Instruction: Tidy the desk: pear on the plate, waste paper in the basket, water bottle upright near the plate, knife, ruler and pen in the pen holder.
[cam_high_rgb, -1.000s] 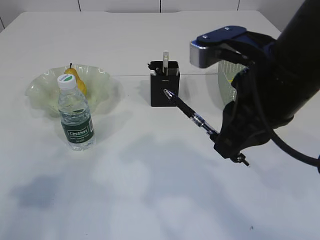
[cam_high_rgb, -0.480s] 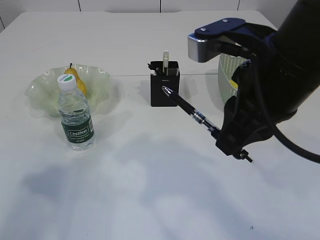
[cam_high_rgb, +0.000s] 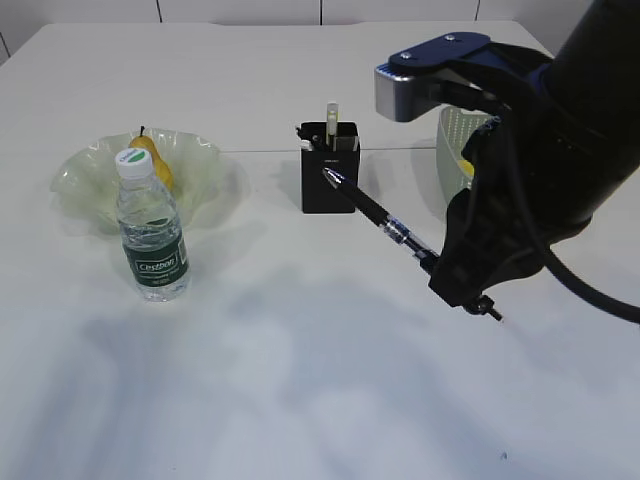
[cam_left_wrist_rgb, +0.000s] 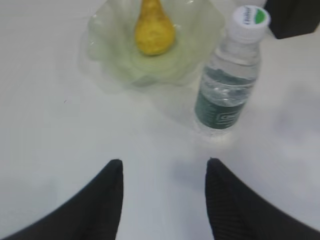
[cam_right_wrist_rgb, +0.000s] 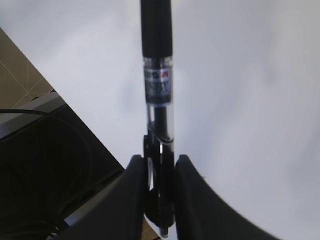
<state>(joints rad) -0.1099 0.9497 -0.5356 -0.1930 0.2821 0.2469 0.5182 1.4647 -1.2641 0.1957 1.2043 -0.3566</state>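
My right gripper (cam_high_rgb: 440, 268) is shut on a black pen (cam_high_rgb: 372, 212) and holds it aslant above the desk (cam_high_rgb: 300, 380), tip just in front of the black pen holder's (cam_high_rgb: 328, 185) front face. The right wrist view shows the pen (cam_right_wrist_rgb: 157, 75) clamped between the gripper's (cam_right_wrist_rgb: 160, 162) fingers. A white-tipped item (cam_high_rgb: 331, 113) and a dark one stand in the holder; I cannot tell knife from ruler. The pear (cam_high_rgb: 147, 152) lies on the ruffled plate (cam_high_rgb: 85, 180), with the water bottle (cam_high_rgb: 152, 235) upright beside it. My left gripper (cam_left_wrist_rgb: 162, 167) hangs open over bare desk before the bottle (cam_left_wrist_rgb: 227, 85) and pear (cam_left_wrist_rgb: 154, 30).
The green basket (cam_high_rgb: 458, 140) stands behind my right arm, mostly hidden by it; no waste paper shows. A corner of the pen holder (cam_left_wrist_rgb: 295, 17) appears at the top right of the left wrist view. The desk's edge and floor show in the right wrist view.
My right arm has barely moved, and the pen's tip is still in front of the holder's front face, below its upper edge. The left gripper has shifted and turned.
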